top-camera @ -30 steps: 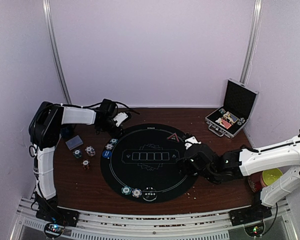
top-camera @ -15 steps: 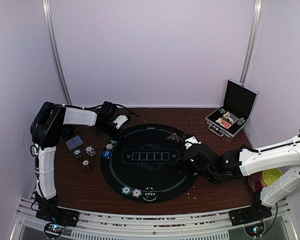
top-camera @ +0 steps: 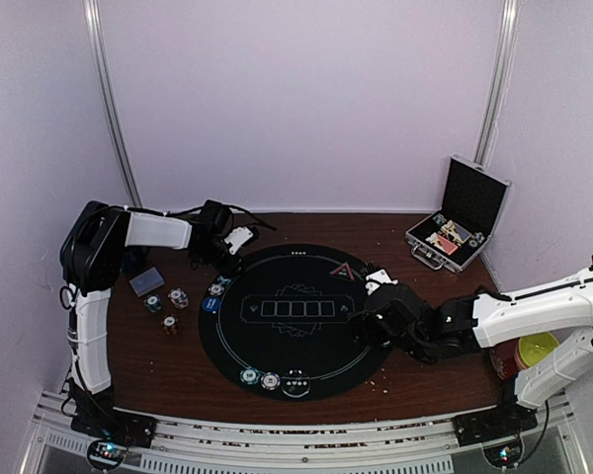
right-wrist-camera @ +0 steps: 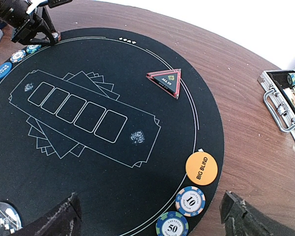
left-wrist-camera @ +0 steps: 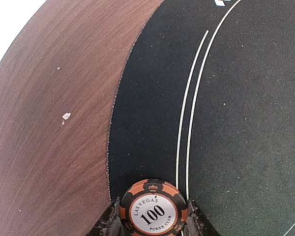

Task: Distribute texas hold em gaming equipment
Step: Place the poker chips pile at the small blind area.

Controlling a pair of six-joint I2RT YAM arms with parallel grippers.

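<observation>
Left gripper (left-wrist-camera: 153,223) pinches the 100 chip (left-wrist-camera: 153,210) between its jaws. Right gripper (right-wrist-camera: 150,219) is spread wide, with nothing between its jaws.

The desk (left-wrist-camera: 49,123) shows brown wood grain with a smooth, faintly satin finish. The round mat (left-wrist-camera: 246,123) on it is matt black cloth, finely speckled, with thin white printed lines and a pinked edge. The poker chip (left-wrist-camera: 153,209) and the orange disc (right-wrist-camera: 201,167) look like smooth hard plastic with printed faces, while the case (top-camera: 476,197) has bright metal edging and a dull black lining.
</observation>
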